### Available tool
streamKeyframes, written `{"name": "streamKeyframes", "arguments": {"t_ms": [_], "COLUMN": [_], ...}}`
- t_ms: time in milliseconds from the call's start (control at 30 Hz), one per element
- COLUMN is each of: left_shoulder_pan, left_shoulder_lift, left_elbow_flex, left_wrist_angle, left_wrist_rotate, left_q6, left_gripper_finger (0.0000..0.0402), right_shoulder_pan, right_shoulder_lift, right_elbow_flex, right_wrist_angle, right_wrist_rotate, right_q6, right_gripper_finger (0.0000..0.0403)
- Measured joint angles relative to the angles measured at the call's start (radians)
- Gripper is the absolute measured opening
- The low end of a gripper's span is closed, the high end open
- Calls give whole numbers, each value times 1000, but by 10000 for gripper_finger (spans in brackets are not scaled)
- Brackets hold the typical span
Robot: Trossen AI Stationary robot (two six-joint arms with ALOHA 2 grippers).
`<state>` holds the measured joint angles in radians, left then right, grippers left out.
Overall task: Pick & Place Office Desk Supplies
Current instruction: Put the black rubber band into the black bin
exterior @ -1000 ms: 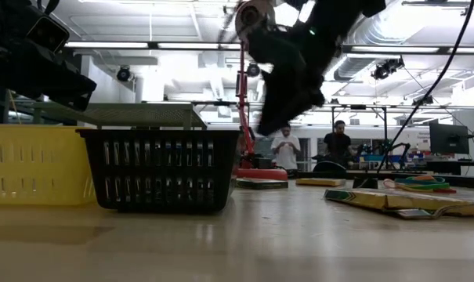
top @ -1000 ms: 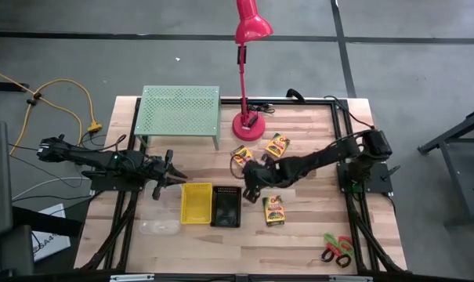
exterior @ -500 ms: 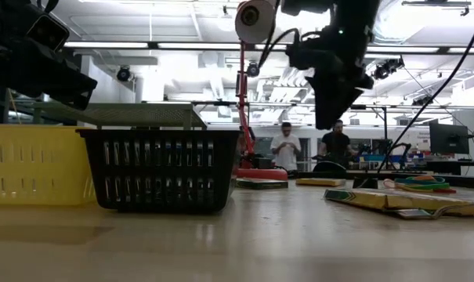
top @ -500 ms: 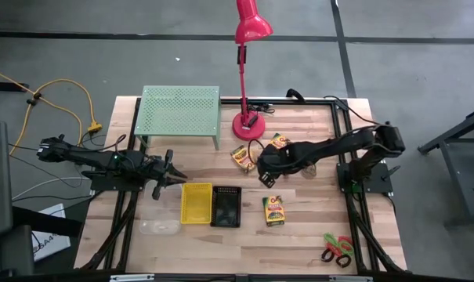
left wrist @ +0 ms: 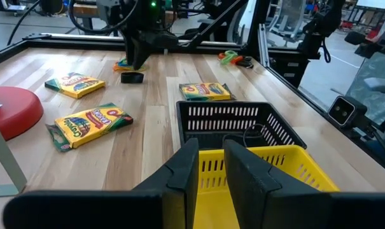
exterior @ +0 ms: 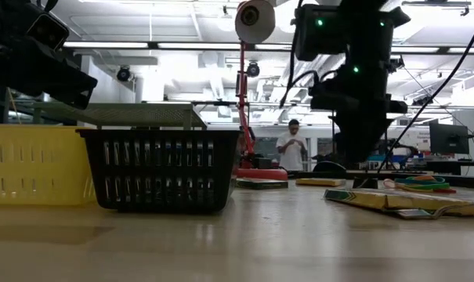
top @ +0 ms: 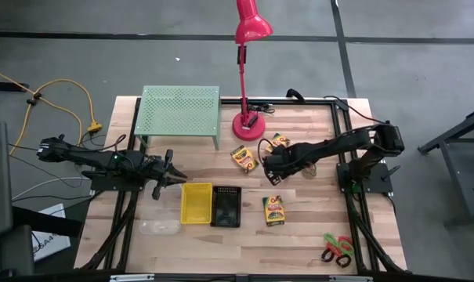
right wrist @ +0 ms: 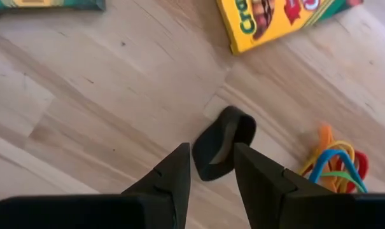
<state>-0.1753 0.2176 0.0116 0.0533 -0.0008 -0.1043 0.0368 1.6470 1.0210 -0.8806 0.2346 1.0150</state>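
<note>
Hovering with the right gripper (right wrist: 211, 151) low over the wooden table (top: 307, 227), near its middle, holding the two fingers only narrowly apart and gripping nothing. Pointing down at a small black loop (right wrist: 224, 141), lying flat on the wood just beyond the fingertips; not possible to tell for sure if touching it. Showing near the black loop a bunch of coloured loops (right wrist: 335, 162) in orange, blue, green and red.

Standing with this gripper among three yellow boxes: a crayon box (top: 243, 157) just to its left, a second crayon box (top: 278, 142) toward the red lamp (top: 247, 124), and a third crayon box (top: 274, 210) toward the front edge, all lying flat.

Waiting with the left gripper (left wrist: 210, 149) at the left side of the table, just beside the yellow bin (top: 196, 203), with a narrow gap between the fingers and nothing inside. Sitting side by side, the yellow bin and the black mesh bin (top: 226, 205), with the clear bin (top: 159, 227) near the front left. Lying well apart at the front right corner, the scissors (top: 337, 249). Standing at the far side, beside the lamp, the green rack (top: 180, 112).
</note>
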Motion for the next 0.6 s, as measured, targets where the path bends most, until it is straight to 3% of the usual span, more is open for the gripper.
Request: {"name": "streamKeyframes", "arguments": {"t_ms": [600], "left_shoulder_pan": [0], "left_shoulder_lift": [0], "left_elbow_flex": [0], "left_wrist_angle": [0], "left_wrist_rotate": [0], "left_q6": [0], "left_gripper_finger": [71], "right_shoulder_pan": [55], "right_shoulder_lift": [0], "right_elbow_flex": [-74], "right_wrist_angle": [97], "right_wrist_rotate": [-2], "right_q6": [43], "right_gripper_finger": [109]}}
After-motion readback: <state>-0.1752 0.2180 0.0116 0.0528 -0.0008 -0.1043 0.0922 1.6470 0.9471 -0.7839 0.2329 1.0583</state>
